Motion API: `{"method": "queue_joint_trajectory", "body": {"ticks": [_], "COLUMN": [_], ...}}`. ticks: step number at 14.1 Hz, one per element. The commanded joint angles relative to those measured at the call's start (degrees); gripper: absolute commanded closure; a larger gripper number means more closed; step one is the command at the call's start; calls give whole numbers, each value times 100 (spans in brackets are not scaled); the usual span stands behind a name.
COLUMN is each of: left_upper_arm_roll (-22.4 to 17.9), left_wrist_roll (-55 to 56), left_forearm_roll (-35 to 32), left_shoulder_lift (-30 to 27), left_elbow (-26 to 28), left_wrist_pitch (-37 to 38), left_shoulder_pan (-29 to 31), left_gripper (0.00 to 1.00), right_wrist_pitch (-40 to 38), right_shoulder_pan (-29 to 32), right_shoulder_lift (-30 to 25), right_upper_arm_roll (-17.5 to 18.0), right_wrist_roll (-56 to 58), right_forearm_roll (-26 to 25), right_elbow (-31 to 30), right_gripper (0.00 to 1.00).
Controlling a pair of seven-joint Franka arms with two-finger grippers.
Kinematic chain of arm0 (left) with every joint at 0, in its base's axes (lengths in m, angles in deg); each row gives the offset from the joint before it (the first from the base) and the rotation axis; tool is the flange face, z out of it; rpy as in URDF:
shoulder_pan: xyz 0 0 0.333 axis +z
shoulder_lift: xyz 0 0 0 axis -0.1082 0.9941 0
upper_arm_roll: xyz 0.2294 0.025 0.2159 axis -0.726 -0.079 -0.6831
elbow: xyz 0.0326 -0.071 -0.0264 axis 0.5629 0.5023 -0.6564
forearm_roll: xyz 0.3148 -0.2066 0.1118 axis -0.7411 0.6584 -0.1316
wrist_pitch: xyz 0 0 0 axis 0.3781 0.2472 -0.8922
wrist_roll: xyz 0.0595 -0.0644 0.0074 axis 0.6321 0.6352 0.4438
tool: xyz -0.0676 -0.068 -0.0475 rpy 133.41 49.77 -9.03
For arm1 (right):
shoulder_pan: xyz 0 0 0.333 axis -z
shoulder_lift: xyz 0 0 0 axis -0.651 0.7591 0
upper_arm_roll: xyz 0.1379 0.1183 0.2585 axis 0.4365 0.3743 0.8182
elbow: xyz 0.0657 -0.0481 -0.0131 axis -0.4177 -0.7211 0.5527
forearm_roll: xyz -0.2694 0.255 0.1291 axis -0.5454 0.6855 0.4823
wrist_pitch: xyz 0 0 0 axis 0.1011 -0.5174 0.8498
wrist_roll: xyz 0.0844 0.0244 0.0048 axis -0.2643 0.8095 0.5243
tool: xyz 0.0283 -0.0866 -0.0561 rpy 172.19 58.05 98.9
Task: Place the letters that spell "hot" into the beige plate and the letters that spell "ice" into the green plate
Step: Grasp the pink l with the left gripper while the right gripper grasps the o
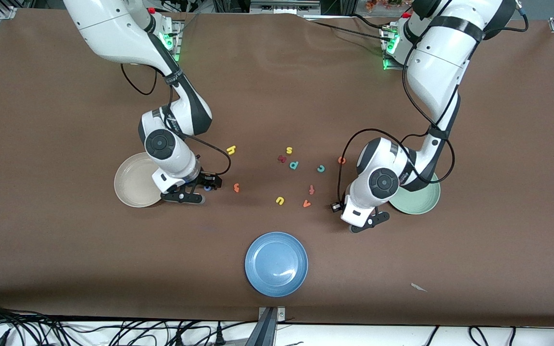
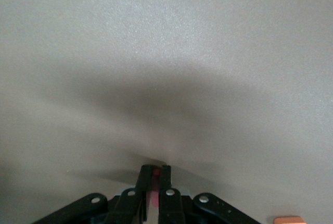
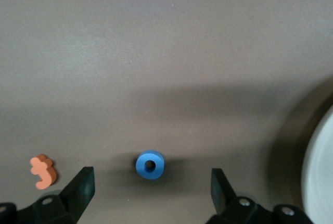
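Observation:
My right gripper (image 1: 185,197) stands open beside the beige plate (image 1: 132,185), low over the table. The blue o (image 3: 150,164) lies on the table between its fingertips, not gripped, with the orange t (image 3: 43,172) off to one side. My left gripper (image 1: 359,227) is low over the table beside the green plate (image 1: 419,204). In the left wrist view the left gripper (image 2: 155,169) is shut on a small dark red i (image 2: 154,171). The yellow h (image 1: 231,150), teal c (image 1: 321,168) and orange e (image 1: 341,160) lie on the table between the arms.
Other letters lie in the middle: yellow s (image 1: 289,150), teal p (image 1: 294,165), a dark red letter (image 1: 282,158), a red f-like letter (image 1: 311,189), yellow u (image 1: 280,200), orange v (image 1: 307,203). A blue plate (image 1: 277,263) sits nearer the front camera.

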Motion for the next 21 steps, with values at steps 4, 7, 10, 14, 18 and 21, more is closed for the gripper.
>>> {"method": "queue_joint_trajectory", "body": {"ticks": [4,7,10,14,18,21], "left_upper_arm_roll": [-11,-11,-11,7,24,33], "left_wrist_roll": [-7,-42,-129,-831,-1673,-2159], "left_forearm_roll": [-52,-104,-122,-122,-122,-113], "left_shoulder_lift": [28,-15,-94,-191,-305,-472], "left_elbow": [-150,-194,-203,-501,-449,-387], "left_wrist_pitch": [12,82,222,933,1154,1460], "left_shoulder_pan": [-18,0,44,325,579,650], "left_gripper": [100,100,100,100,100,100], "right_wrist_pitch": [46,142,142,151,151,151], "right_shoulder_pan": [-40,-92,-119,-102,-101,-110], "right_shoulder_lift": [371,424,415,441,468,503], "right_upper_arm_roll": [-6,-6,-6,-6,-6,-6], "right_wrist_roll": [-68,-77,-77,-68,-51,-68], "right_forearm_roll": [36,54,54,45,45,54], "right_elbow": [264,255,255,264,299,326], "right_gripper": [11,20,31,42,53,60]}}
